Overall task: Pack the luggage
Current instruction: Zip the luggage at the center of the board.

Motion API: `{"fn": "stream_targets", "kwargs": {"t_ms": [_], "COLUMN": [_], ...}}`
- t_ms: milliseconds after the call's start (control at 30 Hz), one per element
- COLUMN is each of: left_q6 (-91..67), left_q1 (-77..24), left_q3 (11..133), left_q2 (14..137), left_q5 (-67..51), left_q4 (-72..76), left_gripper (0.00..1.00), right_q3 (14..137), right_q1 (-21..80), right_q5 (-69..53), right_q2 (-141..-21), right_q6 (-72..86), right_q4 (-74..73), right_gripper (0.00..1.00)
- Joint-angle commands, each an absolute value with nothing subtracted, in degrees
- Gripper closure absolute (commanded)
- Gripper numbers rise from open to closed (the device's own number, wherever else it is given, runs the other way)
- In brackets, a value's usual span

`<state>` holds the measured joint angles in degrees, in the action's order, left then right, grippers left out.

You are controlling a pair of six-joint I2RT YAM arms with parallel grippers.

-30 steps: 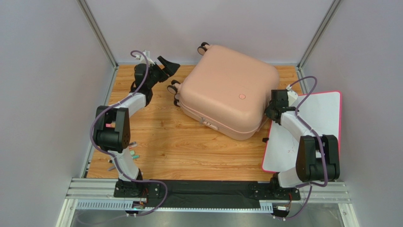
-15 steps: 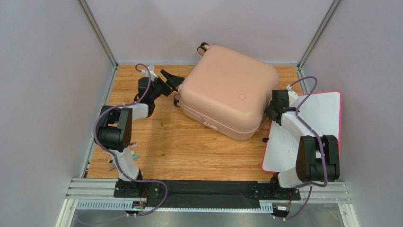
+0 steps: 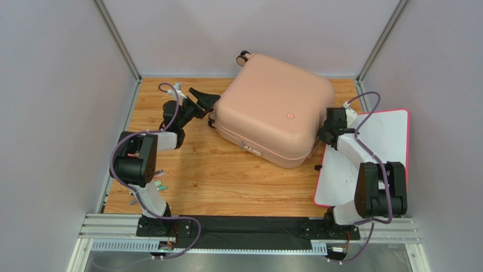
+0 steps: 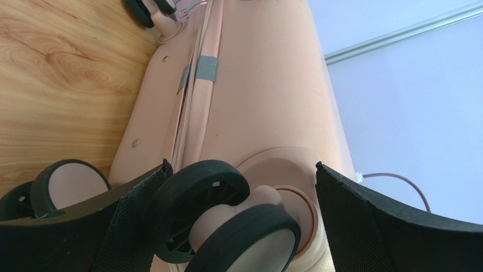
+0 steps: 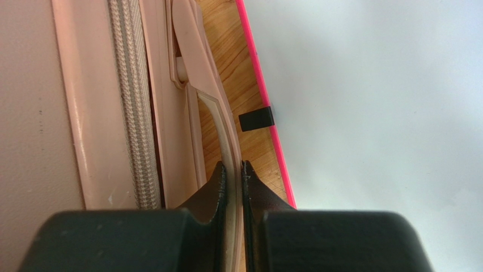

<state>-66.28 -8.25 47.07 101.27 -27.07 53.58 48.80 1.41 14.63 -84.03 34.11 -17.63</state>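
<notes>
The luggage (image 3: pixel 272 116) lies shut at the table's (image 3: pixel 227 175) far edge. The left gripper (image 3: pixel 206 101) is wide open around its wheel (image 4: pixel 204 198). The right gripper (image 5: pixel 232 170) pinches its handle (image 5: pixel 211 113).

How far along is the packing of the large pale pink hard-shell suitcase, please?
Done: the pale pink hard-shell suitcase lies closed on the wooden table. In hand: the right gripper is shut on its pink side handle; the left gripper stands open around a black caster wheel. Left: likely shifting or standing it up; contents cannot be seen.
</notes>
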Motion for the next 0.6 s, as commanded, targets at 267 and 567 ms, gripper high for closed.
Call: {"fn": "stream_targets", "kwargs": {"t_ms": [267,567], "left_q6": [-69.34,-68.03], "left_q1": [-10.46,-10.46], "left_q3": [46.67,50.54], "left_q2": [91.85,95.27], "left_q5": [-28.13,-30.33], "left_q4": [68.90,55.12], "left_gripper": [0.04,0.23], "right_q3": [46.23,45.62], "right_q1": [1.32,1.23], "right_q5": [12.74,12.66], "right_q2": [-89.47,-88.86], "right_q6": [34.01,33.84], "right_q4": [-21.62,-21.80], "right_gripper": [1.00,1.00]}}
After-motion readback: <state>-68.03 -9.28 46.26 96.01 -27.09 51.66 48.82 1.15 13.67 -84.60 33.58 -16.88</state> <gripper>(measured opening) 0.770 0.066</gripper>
